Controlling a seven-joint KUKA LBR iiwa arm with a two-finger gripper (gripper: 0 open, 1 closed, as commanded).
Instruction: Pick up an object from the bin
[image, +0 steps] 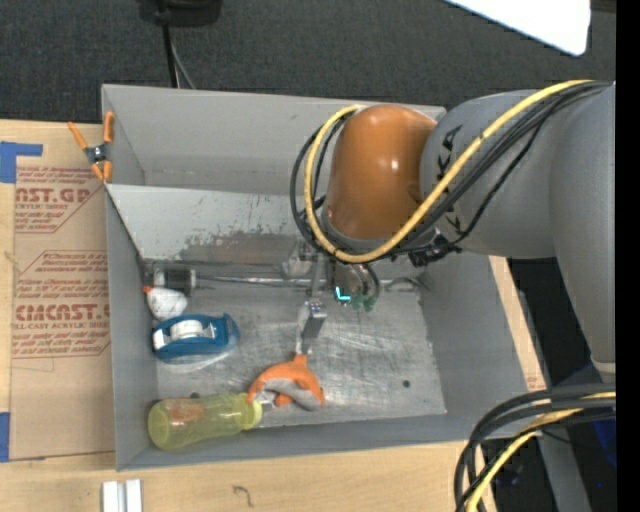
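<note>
Tool: we see the tool (308, 335) hanging below the wrist near the middle of the bin, pointing down at the floor; we cannot tell how far open it is, and we see nothing held in it.
Arm: the arm (530, 170) comes in from the right, yellow cables looped round its orange cover (375, 170), which sits over the back half of the bin.
Nearest thing: an orange and grey curved thing (290, 383) lies on the floor near the front wall, just in front of the tool's tip; we cannot tell whether the two touch.
Bin: a grey metal bin (250, 130) with sloping walls and a scuffed floor.
Front left corner: we note a yellow-green bottle (200, 420) lying on its side, its cap end close to the orange and grey curved thing.
Left side: a blue tape dispenser (193, 337) lies behind the bottle, and behind that a small white thing (165, 300).
Back: a thin metal rod (235, 279) lies along the foot of the back wall.
</note>
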